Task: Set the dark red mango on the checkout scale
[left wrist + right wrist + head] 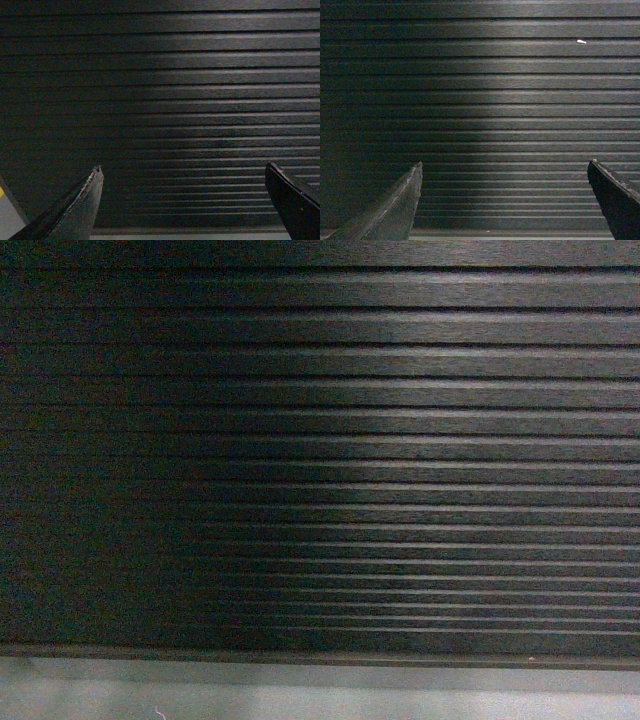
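The checkout (320, 440) fills the head view with its dark ribbed slatted front, very close. Its grey base plinth (320, 690) runs along the bottom. The same slats fill the left wrist view as checkout front (165, 90) and the right wrist view as checkout front (485, 90). My left gripper (184, 170) is open, its two dark fingers far apart with only slats between them. My right gripper (505, 167) is open the same way and holds nothing. The dark red mango and the scale are out of view. Neither gripper shows in the head view.
A small white speck (581, 41) sits on an upper slat in the right wrist view. A strip of grey floor with a yellow mark (2, 192) shows at the lower left of the left wrist view.
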Tool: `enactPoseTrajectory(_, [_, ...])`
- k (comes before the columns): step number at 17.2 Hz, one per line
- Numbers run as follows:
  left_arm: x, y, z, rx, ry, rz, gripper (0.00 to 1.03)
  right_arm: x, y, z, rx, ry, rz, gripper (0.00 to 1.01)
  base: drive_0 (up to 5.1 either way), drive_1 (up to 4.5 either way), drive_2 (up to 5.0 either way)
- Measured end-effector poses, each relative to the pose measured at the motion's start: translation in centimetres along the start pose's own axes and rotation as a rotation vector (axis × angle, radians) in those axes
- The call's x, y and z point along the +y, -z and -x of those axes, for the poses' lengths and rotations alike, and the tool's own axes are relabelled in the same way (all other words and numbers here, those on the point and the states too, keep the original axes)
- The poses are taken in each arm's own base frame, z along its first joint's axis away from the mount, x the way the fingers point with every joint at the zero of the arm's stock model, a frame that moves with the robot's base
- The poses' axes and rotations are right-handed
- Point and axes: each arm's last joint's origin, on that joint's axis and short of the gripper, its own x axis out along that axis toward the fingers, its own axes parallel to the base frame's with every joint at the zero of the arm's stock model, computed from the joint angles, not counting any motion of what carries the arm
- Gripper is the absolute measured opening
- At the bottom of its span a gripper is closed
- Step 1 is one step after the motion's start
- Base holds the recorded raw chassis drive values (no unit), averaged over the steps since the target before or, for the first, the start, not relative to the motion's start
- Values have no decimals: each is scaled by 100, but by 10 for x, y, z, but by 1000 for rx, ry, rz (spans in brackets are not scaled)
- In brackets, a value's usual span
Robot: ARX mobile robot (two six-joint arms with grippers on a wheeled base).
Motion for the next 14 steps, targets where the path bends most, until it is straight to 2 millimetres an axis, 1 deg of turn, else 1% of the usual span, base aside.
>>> enactPoseTrajectory(14, [0,0,0,0,0,0,98,0,0,0,0,0,0,98,0,0,0])
